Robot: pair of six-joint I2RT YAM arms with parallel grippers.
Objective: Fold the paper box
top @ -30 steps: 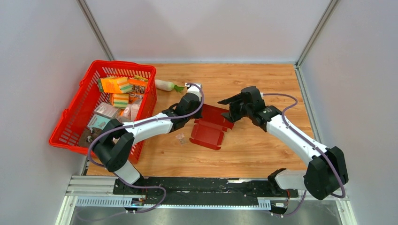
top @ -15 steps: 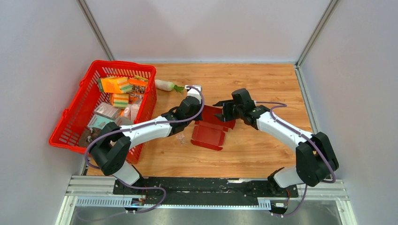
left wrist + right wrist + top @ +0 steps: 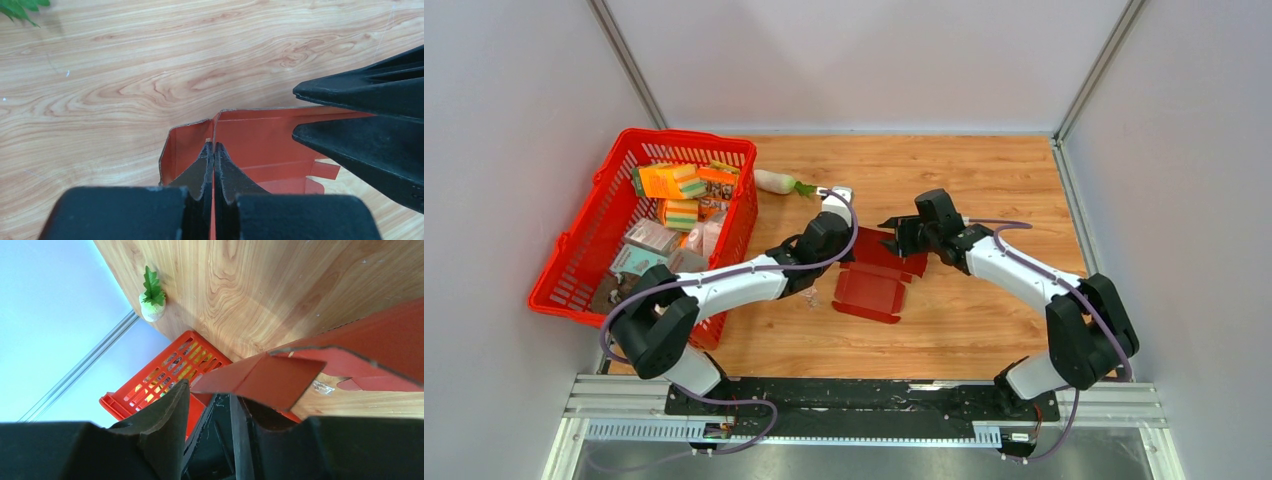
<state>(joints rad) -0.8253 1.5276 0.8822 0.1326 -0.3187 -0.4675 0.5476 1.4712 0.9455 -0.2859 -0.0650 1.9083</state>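
Observation:
The dark red paper box [image 3: 871,283] lies half-formed on the wooden table between the two arms, with its panels partly raised. My left gripper [image 3: 841,260] is at the box's left side. In the left wrist view it [image 3: 214,150] is shut on a thin upright wall of the box [image 3: 260,135]. My right gripper [image 3: 896,236] is at the box's back edge. In the right wrist view it [image 3: 215,405] is open, with a raised red flap [image 3: 260,377] lying over the gap between its fingers. The right fingers [image 3: 365,125] also show in the left wrist view.
A red mesh basket [image 3: 579,262] with packets stands at the left and also shows in the right wrist view [image 3: 170,370]. A white radish with green leaves [image 3: 779,181] lies behind the left gripper. A small clear wrapper [image 3: 809,295] lies left of the box.
My right gripper has moved down to the box's back flap. My left arm has shifted slightly and still holds the wall. The box has shifted a little.

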